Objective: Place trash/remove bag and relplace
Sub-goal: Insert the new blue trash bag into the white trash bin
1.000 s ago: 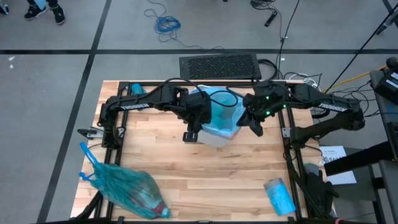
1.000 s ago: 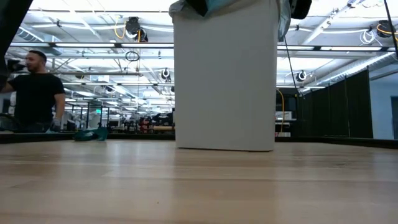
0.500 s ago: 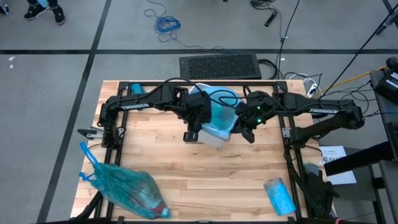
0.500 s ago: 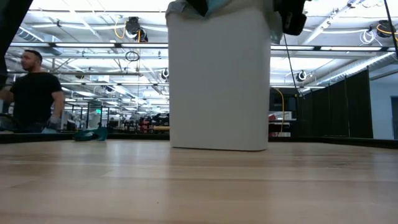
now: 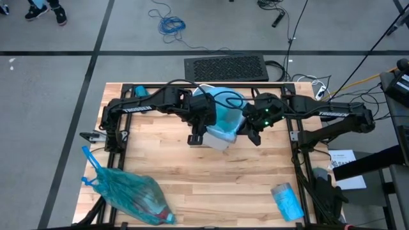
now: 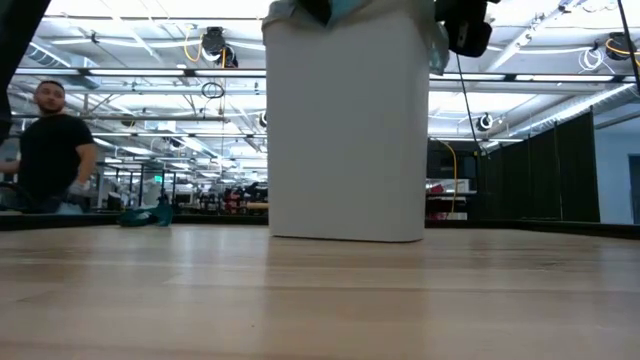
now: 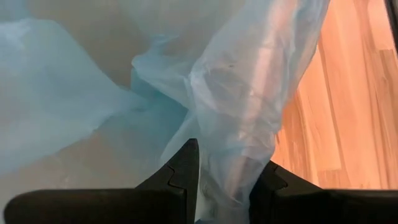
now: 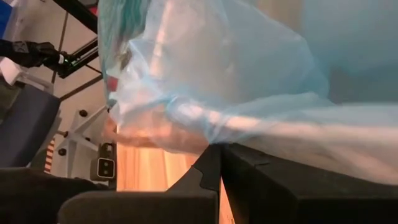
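Near the back edge of the table, about midway along it, stands the white bin (image 5: 217, 137), and over its mouth lies the fresh pale blue bag (image 5: 227, 115), loose and rumpled, not yet pulled neat around the rim. Both arms are right on it. The left gripper (image 5: 203, 121) sits at the bin's left rim with its fingers (image 7: 184, 171) nipped on a fold of the blue film, the plastic running up between them in the left wrist view, with bare table boards showing beside it. The right gripper (image 5: 250, 124) is at the opposite rim, fingers (image 8: 211, 168) pressed tight together, and in the right wrist view the film drapes straight over them; it looks pinched there, though the exact bite is hidden under the plastic. From table height the bin (image 6: 345, 125) rises tall and plain, with bits of blue bag and dark gripper peeking at its top corners. Out at the front left corner of the table lies the full teal bag (image 5: 128, 191), tied off and slumped on its side, something red showing through near its bottom; what else is in it I cannot make out. Near the front right corner, on the boards, lies a blue packet (image 5: 286, 199). Beyond the table, a person (image 6: 50, 150) in a dark shirt stands in the room.
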Controlling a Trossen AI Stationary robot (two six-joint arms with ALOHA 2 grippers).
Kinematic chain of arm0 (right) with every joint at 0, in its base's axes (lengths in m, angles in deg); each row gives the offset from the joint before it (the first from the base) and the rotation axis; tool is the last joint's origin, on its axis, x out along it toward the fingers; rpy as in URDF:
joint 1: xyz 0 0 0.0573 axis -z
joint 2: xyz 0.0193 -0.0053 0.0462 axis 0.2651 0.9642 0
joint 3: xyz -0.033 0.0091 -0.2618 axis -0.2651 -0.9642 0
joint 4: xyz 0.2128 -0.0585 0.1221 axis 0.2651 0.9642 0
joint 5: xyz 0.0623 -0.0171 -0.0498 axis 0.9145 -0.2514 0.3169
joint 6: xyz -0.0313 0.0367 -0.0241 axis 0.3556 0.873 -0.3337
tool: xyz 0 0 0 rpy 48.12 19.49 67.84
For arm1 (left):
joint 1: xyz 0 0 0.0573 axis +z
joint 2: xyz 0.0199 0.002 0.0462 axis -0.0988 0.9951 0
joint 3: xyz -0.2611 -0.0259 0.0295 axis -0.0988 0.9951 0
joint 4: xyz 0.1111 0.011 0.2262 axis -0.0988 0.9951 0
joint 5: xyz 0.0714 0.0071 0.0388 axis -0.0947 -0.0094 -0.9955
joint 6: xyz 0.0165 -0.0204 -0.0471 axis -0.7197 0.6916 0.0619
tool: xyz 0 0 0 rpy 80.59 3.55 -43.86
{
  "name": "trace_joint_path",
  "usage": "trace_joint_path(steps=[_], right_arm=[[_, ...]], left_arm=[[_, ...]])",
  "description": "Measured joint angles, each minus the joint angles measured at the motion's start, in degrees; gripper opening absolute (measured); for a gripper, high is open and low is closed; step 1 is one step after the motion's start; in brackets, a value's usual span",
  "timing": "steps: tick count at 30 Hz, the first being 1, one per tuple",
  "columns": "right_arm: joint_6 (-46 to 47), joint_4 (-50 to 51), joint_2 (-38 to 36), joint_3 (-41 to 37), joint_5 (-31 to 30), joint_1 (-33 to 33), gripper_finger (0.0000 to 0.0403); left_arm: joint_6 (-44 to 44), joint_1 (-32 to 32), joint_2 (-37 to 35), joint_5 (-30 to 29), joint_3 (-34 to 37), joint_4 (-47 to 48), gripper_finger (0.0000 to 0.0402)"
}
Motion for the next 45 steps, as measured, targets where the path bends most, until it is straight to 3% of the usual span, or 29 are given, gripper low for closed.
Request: trace_joint_path(steps=[4, 10, 12, 18, 23, 27, 42, 45], right_arm=[[1.5, 2.2, -2.1, 0.3, 0.0, -0.1, 0.0000], [1.9, 2.9, -5.0, 4.2, -0.8, -0.1, 0.0000], [1.2, 3.0, -5.0, 6.1, -2.7, -0.1, 0.0000], [-1.0, 2.9, -3.9, 9.0, -5.1, 0.6, 0.0000], [-1.7, 2.7, -3.0, 9.1, -5.0, 1.4, 0.0000], [-2.1, 1.6, -2.1, 9.1, -4.9, 1.4, 0.0000], [-3.9, -0.7, 0.2, 9.1, -4.7, 3.8, 0.0000], [-4.0, -0.6, 0.3, 9.1, -4.6, 5.4, 0.0000]], left_arm=[[0.4, 0.0, 0.1, -0.4, 0.0, 0.5, 0.0083], [0.5, 0.6, 0.2, -0.9, 0.0, 0.0, 0.0013], [1.5, 1.0, 0.2, -0.7, 0.0, -0.8, 0.0009], [4.4, 2.1, 0.1, 5.2, 0.0, -3.0, 0.0082], [6.4, 2.2, 0.0, 4.9, 0.0, -3.2, 0.0156], [8.0, 2.1, 0.0, 4.4, 0.0, -4.5, 0.0189], [12.5, 1.8, -7.7, 4.6, 0.0, -4.1, 0.0202], [12.7, 1.6, -9.5, 1.6, 0.0, -1.9, 0.0201]])
